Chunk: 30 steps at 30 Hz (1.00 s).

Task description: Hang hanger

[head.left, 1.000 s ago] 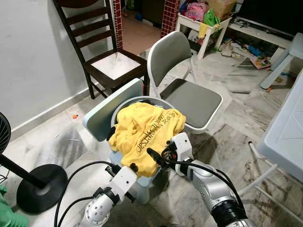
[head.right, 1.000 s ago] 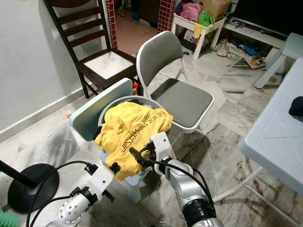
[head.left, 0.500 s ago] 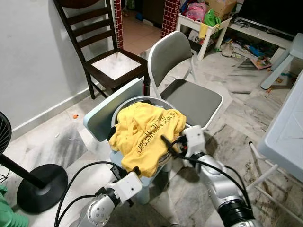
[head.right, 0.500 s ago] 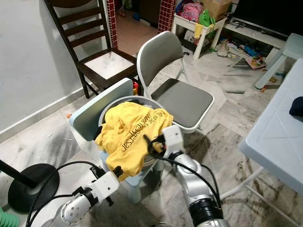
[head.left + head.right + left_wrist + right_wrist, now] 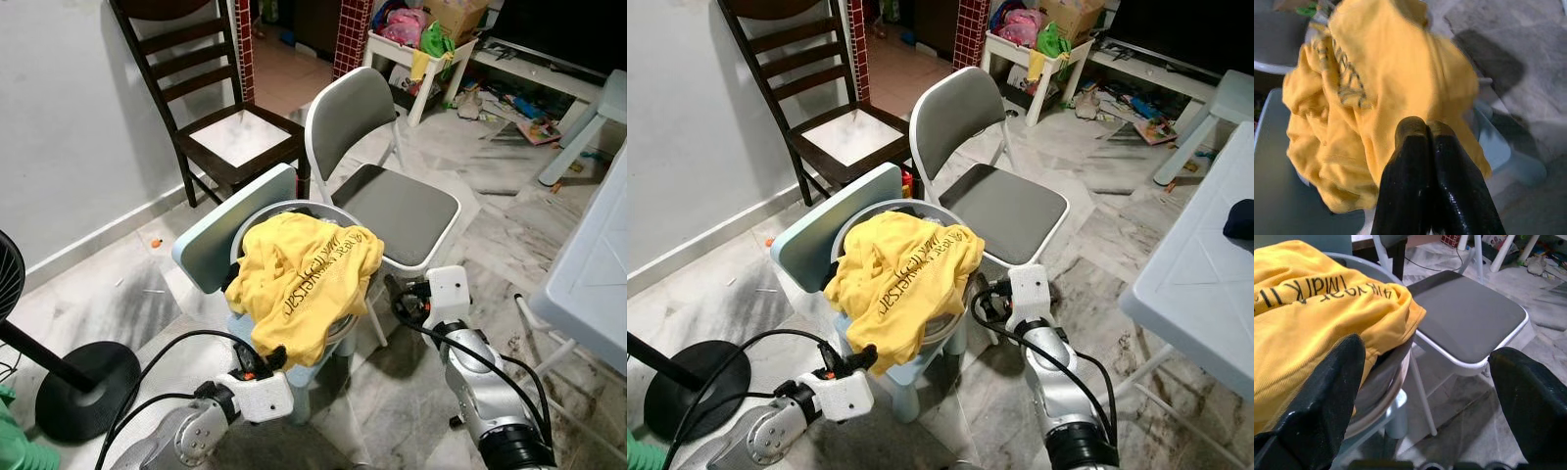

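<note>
A yellow T-shirt (image 5: 304, 279) with dark lettering is heaped over a grey basin (image 5: 312, 206) that sits on a small pale-blue chair (image 5: 223, 240). My left gripper (image 5: 270, 356) is just below the shirt's hanging hem; in the left wrist view its fingers (image 5: 1415, 147) are pressed shut with no cloth between them. My right gripper (image 5: 398, 298) is open beside the basin's right edge, apart from the shirt. In the right wrist view its fingers (image 5: 1327, 391) frame the shirt and the basin rim.
A grey folding chair (image 5: 397, 201) stands right behind the basin and a dark wooden chair (image 5: 235, 132) by the wall. A black fan base (image 5: 83, 387) is on the floor at left. A white table (image 5: 593, 264) edges in at right. Clutter lies at the back.
My right gripper has drawn back to the right, off the shirt and away from the basin. My left gripper has stayed at about the same height, under the hem. The shirt stays on the basin.
</note>
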Tool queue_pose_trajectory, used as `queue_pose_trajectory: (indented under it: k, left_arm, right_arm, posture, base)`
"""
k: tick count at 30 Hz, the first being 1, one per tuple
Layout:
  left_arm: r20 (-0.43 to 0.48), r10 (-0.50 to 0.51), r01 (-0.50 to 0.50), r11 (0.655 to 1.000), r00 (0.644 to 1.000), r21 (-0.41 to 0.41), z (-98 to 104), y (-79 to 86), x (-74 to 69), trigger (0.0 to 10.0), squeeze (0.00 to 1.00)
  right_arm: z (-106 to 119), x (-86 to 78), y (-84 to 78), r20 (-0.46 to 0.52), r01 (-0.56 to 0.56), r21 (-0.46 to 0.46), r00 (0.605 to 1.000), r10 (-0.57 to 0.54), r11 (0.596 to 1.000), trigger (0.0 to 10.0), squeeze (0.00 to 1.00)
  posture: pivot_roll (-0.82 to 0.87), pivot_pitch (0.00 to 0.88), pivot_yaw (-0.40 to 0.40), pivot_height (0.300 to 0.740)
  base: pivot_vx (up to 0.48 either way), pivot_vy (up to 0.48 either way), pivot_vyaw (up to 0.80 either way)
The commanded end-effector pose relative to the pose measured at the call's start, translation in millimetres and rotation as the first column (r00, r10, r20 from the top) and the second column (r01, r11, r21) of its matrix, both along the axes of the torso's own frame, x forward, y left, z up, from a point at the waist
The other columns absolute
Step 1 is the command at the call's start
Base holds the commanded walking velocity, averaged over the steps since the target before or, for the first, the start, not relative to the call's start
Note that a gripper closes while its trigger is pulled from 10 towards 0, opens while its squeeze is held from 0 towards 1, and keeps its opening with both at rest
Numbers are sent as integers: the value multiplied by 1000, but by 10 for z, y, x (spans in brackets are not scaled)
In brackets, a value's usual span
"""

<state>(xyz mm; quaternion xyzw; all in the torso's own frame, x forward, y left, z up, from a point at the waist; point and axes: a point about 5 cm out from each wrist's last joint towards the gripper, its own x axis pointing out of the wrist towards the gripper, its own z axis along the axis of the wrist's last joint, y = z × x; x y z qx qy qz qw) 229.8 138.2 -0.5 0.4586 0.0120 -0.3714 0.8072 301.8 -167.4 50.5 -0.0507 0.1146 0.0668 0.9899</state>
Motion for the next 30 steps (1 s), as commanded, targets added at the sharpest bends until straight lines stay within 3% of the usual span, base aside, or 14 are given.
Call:
queue_pose_trajectory:
  k: [1,5,9,13,23,28,30]
  left_arm:
    - [-8,2,-2,1000,1000,-6,-8,56,31,10000,1000]
    - [39,21,-20,1000,999,-11,47,77,134,10000,1000]
    - [147,18,-10,998,989,-54,168,2,244,10000,1000]
    - [190,25,-5,995,981,-103,229,-75,273,10000,1000]
    - [126,-51,63,994,991,-93,53,-266,140,10000,1000]
    - [127,-125,134,989,984,-61,46,-346,114,10000,1000]
    - [104,-161,163,987,981,-7,-22,-338,106,10000,1000]
  right_arm:
    - [-80,-64,-29,-32,2,-7,999,-2,1000,10000,1000]
    - [-120,-108,-34,-42,5,-6,999,-5,1000,10000,1000]
    - [-180,-161,-13,-56,3,-7,998,-3,1000,10000,1000]
    - [-210,-178,10,-66,-2,-7,998,2,1000,10000,1000]
    - [-257,-175,2,-105,-19,-41,994,15,999,10000,1000]
    - [-286,-188,-37,-123,-15,-42,992,9,999,10000,1000]
    - [-292,-209,-50,-128,-13,-41,992,7,999,10000,1000]
  posture:
    - [-89,57,-64,740]
    - [-99,56,-60,740]
    - [-106,53,-51,740]
    - [-101,52,-48,740]
    - [-97,60,-60,740]
    - [-104,63,-61,740]
    - [-114,66,-57,740]
  base:
    - [0,0,0]
    - [0,0,0]
    - [0,0,0]
    - [0,0,0]
    - [0,0,0]
    - [0,0,0]
    - [0,0,0]
